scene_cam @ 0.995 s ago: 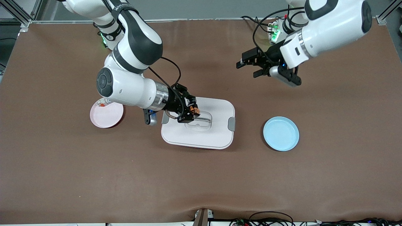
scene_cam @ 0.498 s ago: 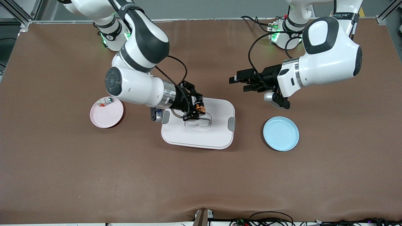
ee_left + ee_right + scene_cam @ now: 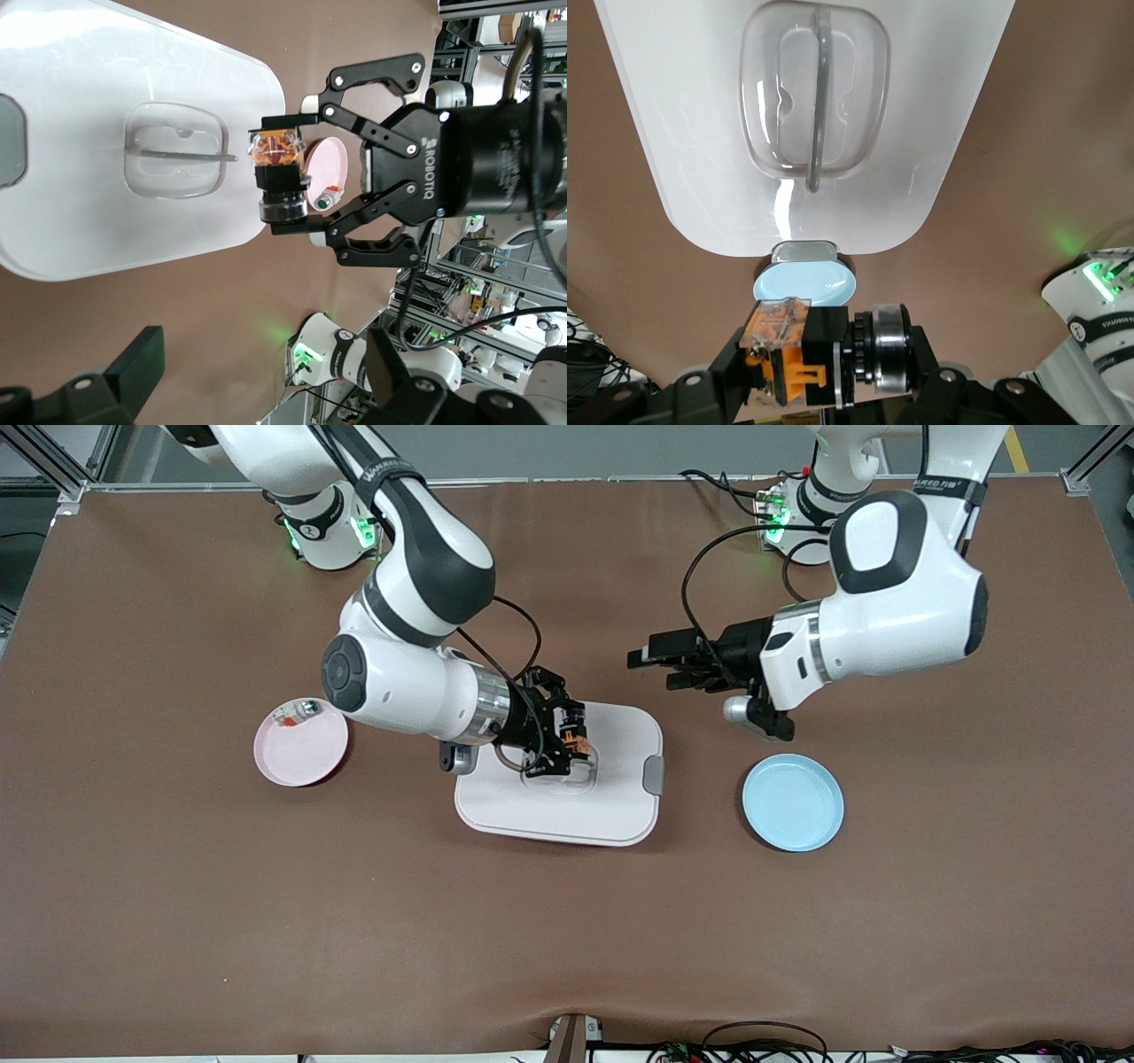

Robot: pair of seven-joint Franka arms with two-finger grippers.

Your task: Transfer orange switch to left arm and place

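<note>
The right gripper (image 3: 567, 740) hangs over the box (image 3: 611, 806), its 2 fingers (image 3: 288, 119) clamped on the switch (image 3: 576, 741). The left gripper (image 3: 654, 666), fingers spread, hovers over bare counter (image 3: 567, 921) near the box.

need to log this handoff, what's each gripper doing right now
Left gripper: open, empty, over the table beside the box.
Right gripper: shut on the orange switch, over the box.
</note>
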